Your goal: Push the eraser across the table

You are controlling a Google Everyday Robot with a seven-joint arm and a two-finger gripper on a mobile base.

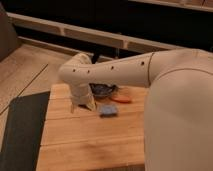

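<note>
A small blue-grey rectangular eraser point(107, 110) lies flat on the light wooden plank table point(90, 145), in its far half. My cream arm reaches in from the right, bends at an elbow and points down at the table. The gripper point(83, 105) is at the arm's lower end, well above the tabletop. It is a short way left of the eraser and apart from it. The wrist casing hides most of the gripper.
An orange thing point(123, 99) and a dark bowl-like thing point(103, 90) lie just behind the eraser, near the table's far edge. A dark grey mat point(22, 130) lies on the floor left of the table. My arm's bulky shoulder covers the right side of the view.
</note>
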